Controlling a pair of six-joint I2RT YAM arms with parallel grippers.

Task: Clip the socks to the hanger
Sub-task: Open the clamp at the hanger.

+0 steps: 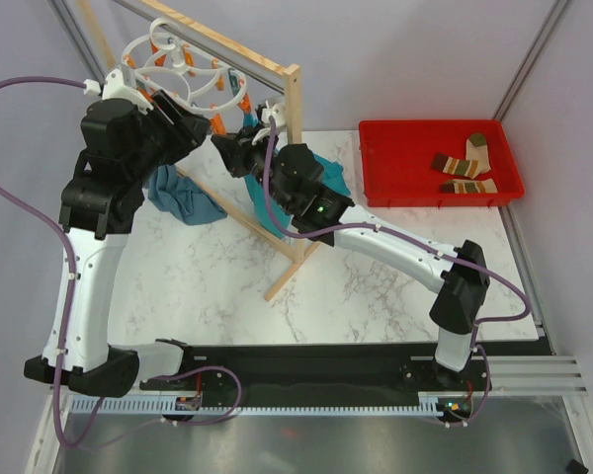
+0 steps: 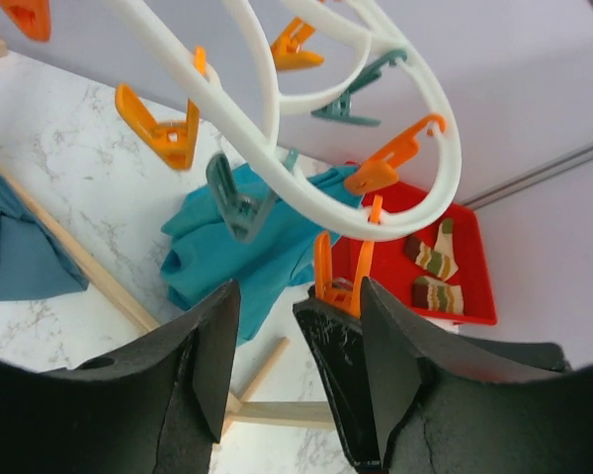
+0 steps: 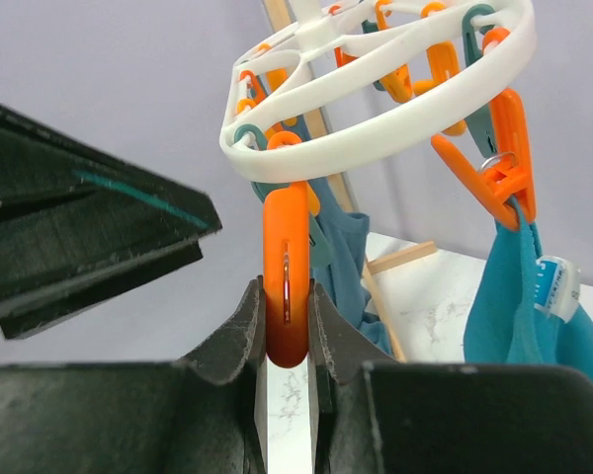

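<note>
L fingers [image 2: 215,331] are up by the hanger [image 1: 178,67], spread apart w/ nothing in them; the white ring passes just above them. Hanger seems to hang off the wooden rack [image 1: 277,74] at the far L of the bench [image 1: 208,286]; hook not clear. R fingers [image 3: 253,326] are clenched on one orange clip [image 3: 287,281] hanging under the ring's rim. Can't tell if the clip's mouth is sprung open. Socks [image 1: 465,166] both lie in the red tray [image 1: 376,178] at far R, well apart from the hanger, w/ no fingers near them.

Risks, as I judge it:
- Clip is being pinched but no sock is in hand, so there's nothing to feed in.
- Clip is smooth plastic on a loose link and could squirt out of the R fingers or twist sideways.
- Any tug by R probably swings the hanger or drags it along the rail.
- Both arms crowd the same spot, so a knock btwn them looks likely if either turns.

Around: one teal cloth [image 1: 183,193] droops under the rack at L. Another [image 3: 519,296] hangs from the next clip, just R of the held one, and could snag. The rack's post and sloping foot stand btwn hanger and tray, so a reach for the socks must go round them.
</note>
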